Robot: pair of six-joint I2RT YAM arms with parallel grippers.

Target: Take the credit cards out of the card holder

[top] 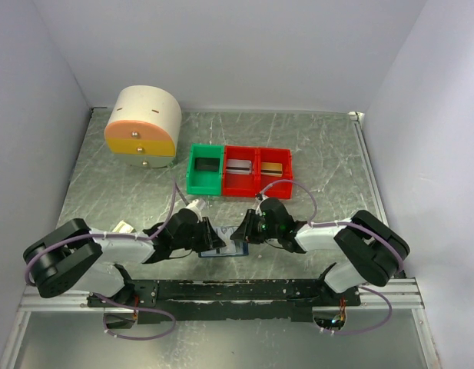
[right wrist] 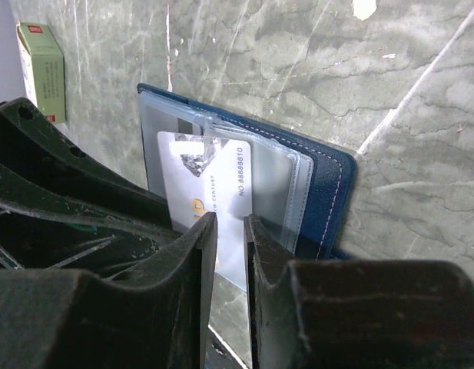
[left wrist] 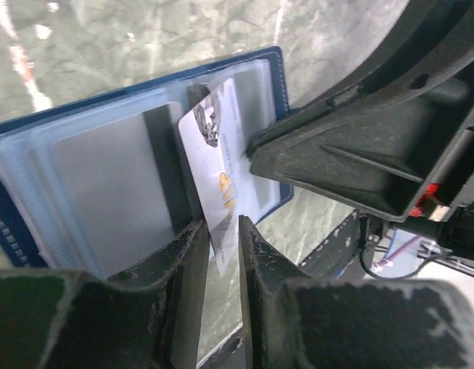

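Both arms folded inward, wrists low, near-centre bench [top: 321, 138]. Open there: dark navy bifold card holder [top: 221, 250]; left claw [left wrist: 223, 242] closes on pale grey plastic credit card [left wrist: 217, 169]; right claw [right wrist: 230, 246] part open at the card.

glossy plastic card [left wrist: 217, 154], clr plastic sleeves [left wrist: 106, 184], grainy stitched holder [right wrist: 329, 192], scuffed tbl [right wrist: 298, 61]

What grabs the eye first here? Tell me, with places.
Both grippers, left and right, meet over the open holder at the table's near middle. The left is closing on a pale card standing out of its sleeve. Behind sit a green bin and red bins.
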